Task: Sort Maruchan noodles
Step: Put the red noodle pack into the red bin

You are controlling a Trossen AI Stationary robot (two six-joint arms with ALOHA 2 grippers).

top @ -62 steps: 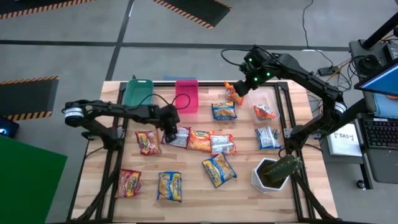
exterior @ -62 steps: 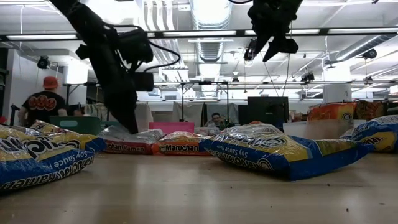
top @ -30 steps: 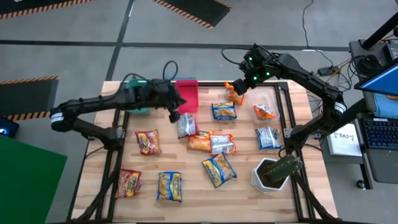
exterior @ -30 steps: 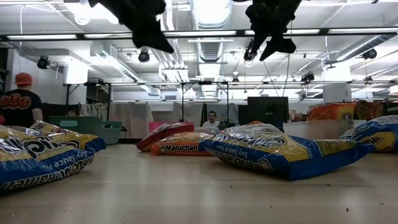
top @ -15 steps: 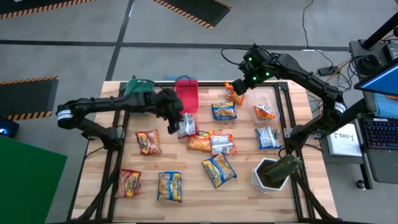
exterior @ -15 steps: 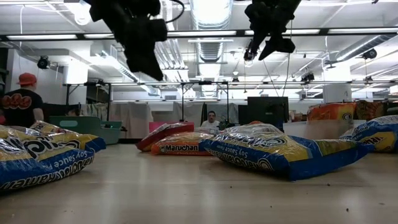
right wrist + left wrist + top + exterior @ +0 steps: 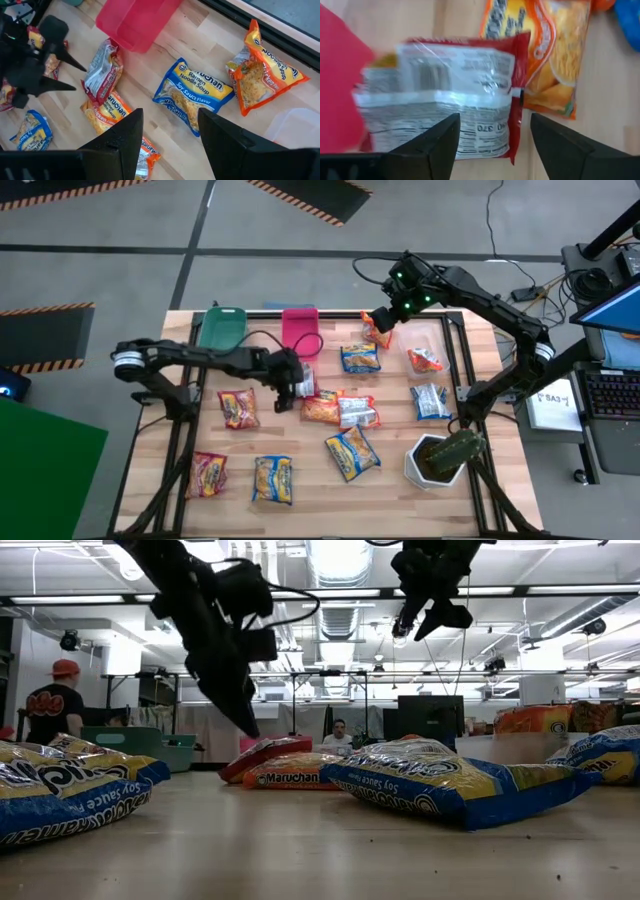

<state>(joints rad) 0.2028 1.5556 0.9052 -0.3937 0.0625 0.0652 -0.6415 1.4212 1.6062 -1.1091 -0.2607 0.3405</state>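
A red-edged noodle packet [image 7: 445,100] lies back-side up on the wooden table [image 7: 330,490], its near end tipped against the pink bin [image 7: 300,330] and its other side touching an orange packet [image 7: 322,407], with further Maruchan packets scattered across the tabletop. The left gripper [image 7: 288,383] hangs just beside that red packet with its fingers spread and nothing between them. The right gripper [image 7: 383,317] is raised over the far side of the table above an orange packet [image 7: 265,70] and a blue-and-yellow soy sauce packet [image 7: 192,95], its fingers apart and empty.
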